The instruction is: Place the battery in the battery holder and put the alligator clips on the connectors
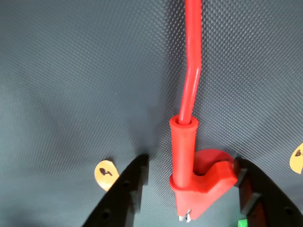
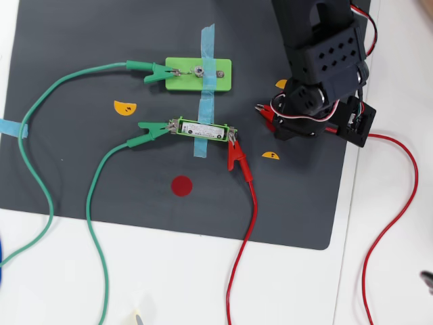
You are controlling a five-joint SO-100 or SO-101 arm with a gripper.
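Observation:
In the wrist view my gripper is open, with a red alligator clip between its black fingers. The right finger touches the clip's lever; a gap of mat shows on the left. The clip's red wire runs up the picture. In the overhead view the gripper is right of the battery holder, with this clip's tip showing. The battery lies in the holder. A second red clip bites the holder's right connector and a green clip its left end.
A light-green block with a screw, under blue tape, has another green clip on its left. Orange stickers and a red dot lie on the dark mat. Red and green wires trail off its front edge onto the white table.

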